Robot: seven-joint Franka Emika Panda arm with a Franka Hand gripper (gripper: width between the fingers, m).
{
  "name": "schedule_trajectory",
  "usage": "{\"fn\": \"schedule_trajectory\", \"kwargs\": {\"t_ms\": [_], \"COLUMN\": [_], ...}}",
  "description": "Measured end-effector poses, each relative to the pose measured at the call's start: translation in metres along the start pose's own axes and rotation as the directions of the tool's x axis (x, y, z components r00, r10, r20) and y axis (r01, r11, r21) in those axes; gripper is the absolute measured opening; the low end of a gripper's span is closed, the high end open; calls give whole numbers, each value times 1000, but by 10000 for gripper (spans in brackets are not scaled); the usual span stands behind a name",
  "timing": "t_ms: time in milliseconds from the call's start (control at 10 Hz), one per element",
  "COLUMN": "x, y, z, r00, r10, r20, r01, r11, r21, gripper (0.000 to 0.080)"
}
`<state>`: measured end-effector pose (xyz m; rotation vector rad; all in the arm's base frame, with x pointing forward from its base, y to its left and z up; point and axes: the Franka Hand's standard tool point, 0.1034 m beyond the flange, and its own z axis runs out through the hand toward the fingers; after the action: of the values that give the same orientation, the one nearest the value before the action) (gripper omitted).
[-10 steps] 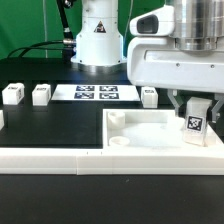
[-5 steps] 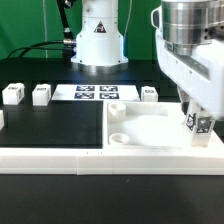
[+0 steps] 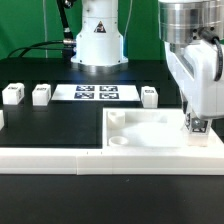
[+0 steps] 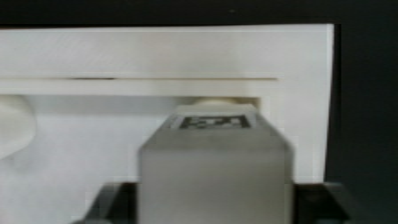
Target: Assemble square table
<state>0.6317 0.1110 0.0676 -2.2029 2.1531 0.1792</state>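
Note:
The square table's white slab (image 3: 150, 128) lies recessed face up at the exterior view's right, with a corner hole (image 3: 117, 141) showing. My gripper (image 3: 197, 124) is shut on a white block leg (image 3: 198, 127) with a black-and-white tag. It holds the leg upright, low over the slab's right side. In the wrist view the leg (image 4: 217, 165) fills the middle between my dark fingers (image 4: 111, 203), its tagged end (image 4: 217, 123) close to a round socket (image 4: 215, 101) in the slab (image 4: 107, 110). Three more tagged legs (image 3: 12, 93) (image 3: 41, 94) (image 3: 149, 95) lie on the table behind.
The marker board (image 3: 94, 93) lies flat in front of the robot base (image 3: 98, 40). A long white border bar (image 3: 50, 154) runs along the front, joining the slab's near edge. A small white part (image 3: 1, 118) shows at the left edge.
My gripper has turned with the leg, still low over the slab's right corner. The other legs have not moved.

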Motion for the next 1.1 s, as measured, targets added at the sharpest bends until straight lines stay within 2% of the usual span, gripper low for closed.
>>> {"fn": "schedule_trajectory", "kwargs": {"t_ms": [100, 200, 300, 400, 700, 900, 1000, 1100], "x": [-5, -14, -16, -14, -12, -12, -12, -7], "y": [1, 6, 12, 14, 13, 3, 3, 2], "z": [1, 3, 6, 7, 7, -1, -1, -2], "r00": [986, 936, 853, 837, 661, 338, 202, 29], "r10": [-163, -349, -516, -543, -746, -934, -973, -994], "r20": [-26, -52, -75, -71, -87, -118, -116, -107], "r01": [163, 351, 520, 546, 749, 939, 977, 998], "r11": [986, 936, 853, 837, 662, 343, 207, 35], "r21": [14, 33, 46, 36, 13, -24, -39, -57], "gripper": [493, 614, 639, 639, 648, 648, 648, 648]}}
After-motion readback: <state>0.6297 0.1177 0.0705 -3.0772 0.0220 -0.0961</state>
